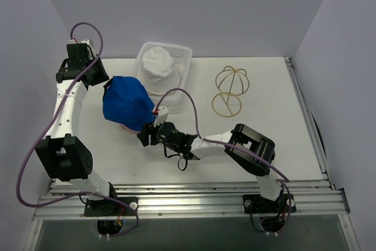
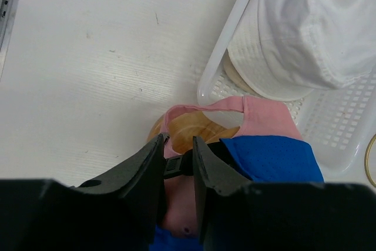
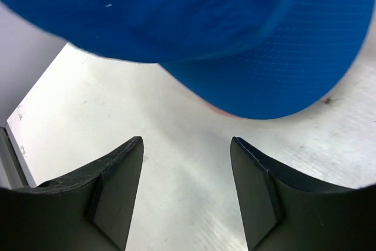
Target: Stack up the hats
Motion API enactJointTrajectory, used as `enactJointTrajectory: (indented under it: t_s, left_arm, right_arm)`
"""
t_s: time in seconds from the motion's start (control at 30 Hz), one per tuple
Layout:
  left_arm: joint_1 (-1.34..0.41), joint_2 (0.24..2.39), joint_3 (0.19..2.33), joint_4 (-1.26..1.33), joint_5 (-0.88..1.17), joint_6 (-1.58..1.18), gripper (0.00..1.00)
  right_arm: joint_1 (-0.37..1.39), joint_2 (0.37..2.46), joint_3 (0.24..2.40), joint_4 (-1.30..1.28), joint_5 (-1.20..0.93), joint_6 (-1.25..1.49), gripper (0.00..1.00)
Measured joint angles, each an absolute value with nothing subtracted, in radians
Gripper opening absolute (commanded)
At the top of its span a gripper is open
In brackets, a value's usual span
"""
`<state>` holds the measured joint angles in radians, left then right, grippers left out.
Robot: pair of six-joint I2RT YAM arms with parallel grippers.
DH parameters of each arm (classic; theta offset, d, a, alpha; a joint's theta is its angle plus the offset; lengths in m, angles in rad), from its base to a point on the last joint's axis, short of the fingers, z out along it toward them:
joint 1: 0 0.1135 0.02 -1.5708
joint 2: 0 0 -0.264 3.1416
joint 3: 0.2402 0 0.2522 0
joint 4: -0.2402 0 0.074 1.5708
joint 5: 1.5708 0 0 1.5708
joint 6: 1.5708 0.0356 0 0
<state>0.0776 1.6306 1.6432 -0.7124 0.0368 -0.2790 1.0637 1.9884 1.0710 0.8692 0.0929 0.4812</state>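
Observation:
The royal blue cap sits on top of the pink cap, which shows only as a sliver under its near edge. In the left wrist view the pink cap lies under the blue cap, over a tan wooden piece. My left gripper is shut on the blue cap's black back strap. My right gripper is open and empty, just short of the blue cap's brim. The off-white floppy hat lies in the white basket.
The white mesh basket stands at the back, right behind the caps. The gold wire dome frame lies on the table to the right. Grey walls close in the back and both sides.

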Motion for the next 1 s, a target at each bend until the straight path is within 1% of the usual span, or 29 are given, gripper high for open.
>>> enactJointTrajectory:
  t_s: [0.13,0.23,0.37,0.47,0.63,0.7,0.8,1.0]
  left_arm:
    - [0.098,1.631,1.633,-0.696,0.030,-0.308,0.34]
    - [0.134,1.639,1.612,-0.687,0.033,-0.350,0.33]
    - [0.223,1.644,1.527,-0.636,0.076,-0.416,0.34]
    - [0.265,1.644,1.459,-0.591,0.144,-0.448,0.38]
    - [0.255,1.648,1.372,-0.464,0.334,-0.499,0.41]
    - [0.252,1.648,1.347,-0.426,0.377,-0.517,0.44]
    - [0.258,1.631,1.314,-0.390,0.375,-0.539,0.49]
    - [0.283,1.514,1.267,-0.357,0.358,-0.574,0.51]
  right_arm:
    - [1.098,1.988,1.101,0.841,0.138,0.481,0.57]
    - [1.077,1.988,1.120,0.833,0.162,0.482,0.58]
    - [1.032,1.986,1.119,0.823,0.164,0.485,0.58]
    - [1.002,1.966,1.103,0.801,0.165,0.484,0.59]
    - [0.987,1.863,1.035,0.765,0.157,0.475,0.59]
    - [0.989,1.822,1.021,0.756,0.152,0.469,0.59]
    - [0.989,1.766,1.003,0.749,0.148,0.460,0.59]
    - [0.988,1.754,1.001,0.720,0.113,0.438,0.60]
